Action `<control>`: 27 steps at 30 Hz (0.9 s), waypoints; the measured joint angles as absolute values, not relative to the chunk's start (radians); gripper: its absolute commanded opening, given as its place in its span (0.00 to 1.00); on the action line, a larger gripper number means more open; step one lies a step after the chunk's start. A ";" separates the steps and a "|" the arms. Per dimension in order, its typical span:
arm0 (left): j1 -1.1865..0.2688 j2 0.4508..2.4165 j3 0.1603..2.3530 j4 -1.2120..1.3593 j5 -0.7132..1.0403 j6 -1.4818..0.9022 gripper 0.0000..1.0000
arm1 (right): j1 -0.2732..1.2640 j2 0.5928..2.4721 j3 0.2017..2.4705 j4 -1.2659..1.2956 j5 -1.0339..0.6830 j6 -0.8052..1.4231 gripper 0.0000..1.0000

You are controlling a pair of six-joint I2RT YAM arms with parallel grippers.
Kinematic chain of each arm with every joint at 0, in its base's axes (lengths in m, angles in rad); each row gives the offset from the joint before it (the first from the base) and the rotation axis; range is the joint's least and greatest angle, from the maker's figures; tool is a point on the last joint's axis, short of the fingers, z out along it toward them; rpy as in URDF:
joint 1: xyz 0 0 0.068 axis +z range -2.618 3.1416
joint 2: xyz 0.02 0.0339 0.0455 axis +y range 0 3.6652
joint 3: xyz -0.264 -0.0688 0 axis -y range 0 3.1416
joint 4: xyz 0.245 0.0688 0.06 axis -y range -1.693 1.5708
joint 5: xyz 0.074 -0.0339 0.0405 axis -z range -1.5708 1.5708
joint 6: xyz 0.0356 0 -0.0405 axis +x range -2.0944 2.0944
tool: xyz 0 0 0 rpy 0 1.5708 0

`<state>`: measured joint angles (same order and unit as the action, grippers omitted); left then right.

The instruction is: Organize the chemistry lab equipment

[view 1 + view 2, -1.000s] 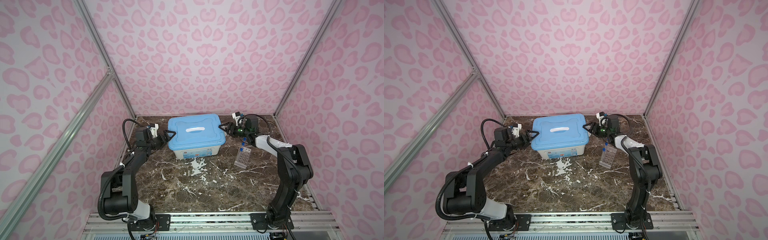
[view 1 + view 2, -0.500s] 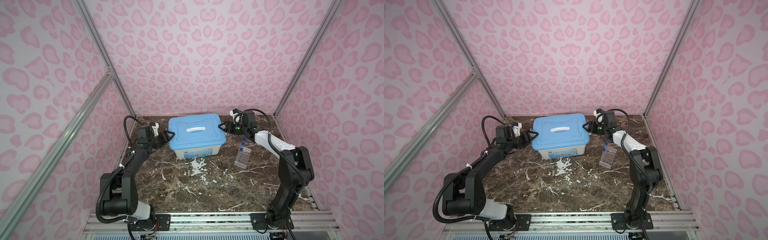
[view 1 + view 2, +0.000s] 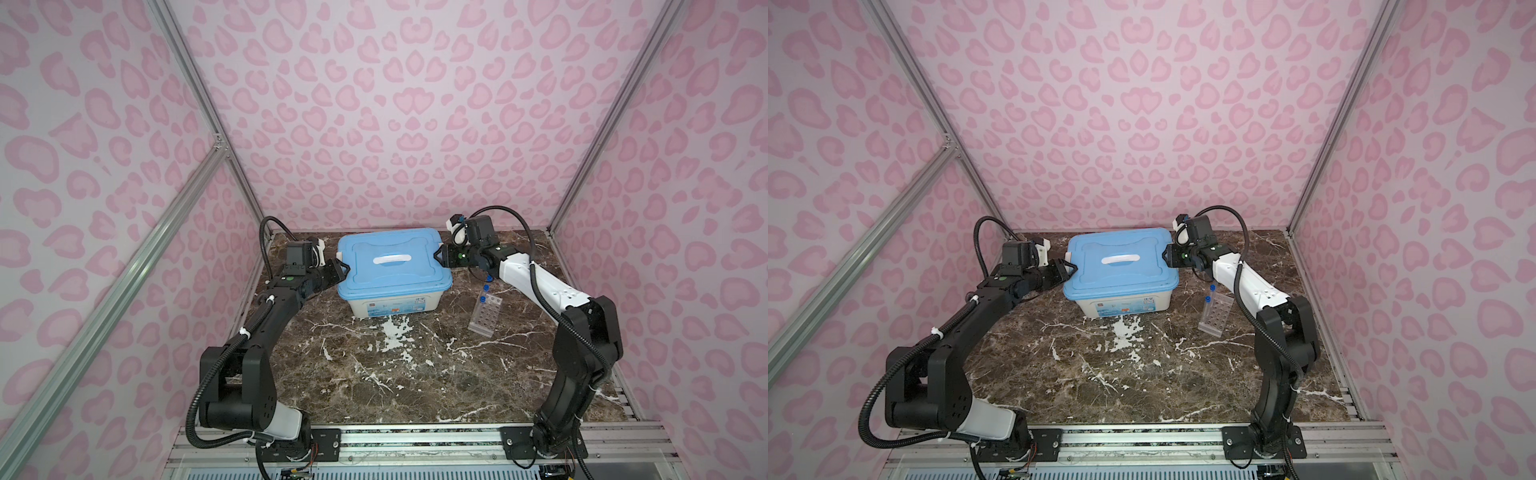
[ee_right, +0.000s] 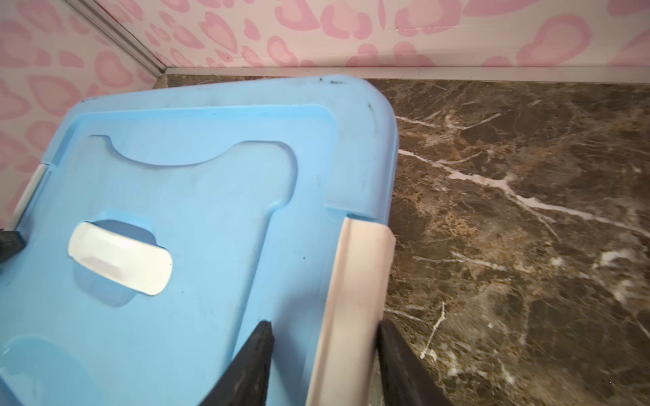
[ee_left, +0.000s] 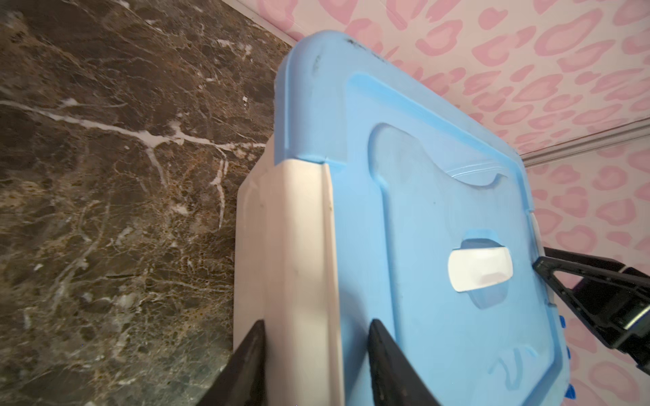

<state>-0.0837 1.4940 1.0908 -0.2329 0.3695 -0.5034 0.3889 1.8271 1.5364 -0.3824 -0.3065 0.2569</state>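
Pink walls (image 3: 395, 124) with heart spots stand around a brown marble table (image 3: 395, 374). At the back sits a white bin (image 3: 390, 311) with a blue lid (image 3: 390, 276) shut on top and a white handle (image 3: 392, 259) in the middle. The clear rack (image 3: 485, 316) stands on the table just beside the bin, under the right arm, with blue-capped test tubes (image 3: 482, 299) in it. No other lab things show.

The left pincer (image 3: 340, 270) is at the white clip (image 5: 299, 263) on the bin's left end. The right pincer (image 3: 437, 255) is at the clip (image 4: 355, 281) on the right end. Each one's jaws stand about half wide, with one of its fingers (image 5: 387, 351) over the lid and one outside the clip. Whether they squeeze the clips yet cannot be told.

The step looks like popping both clips so the lid can come off. To do it well, each pincer should grab its clip firmly, then pull out and up, both together, so the bin does not slide. The right arm should keep off the rack.

A sticker (image 3: 392, 305) on the bin's front has print too small to read.
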 measured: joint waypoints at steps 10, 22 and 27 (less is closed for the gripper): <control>-0.141 1.523 1.138 -0.255 0.235 -0.494 0.33 | 0.442 1.859 1.636 -0.496 -0.094 0.208 0.39; -0.159 1.528 1.150 -0.255 0.202 -0.478 0.42 | 0.451 1.870 1.665 -0.528 -0.060 0.199 0.37; -0.162 1.527 1.150 -0.254 0.200 -0.478 0.52 | 0.451 1.870 1.665 -0.528 -0.074 0.198 0.55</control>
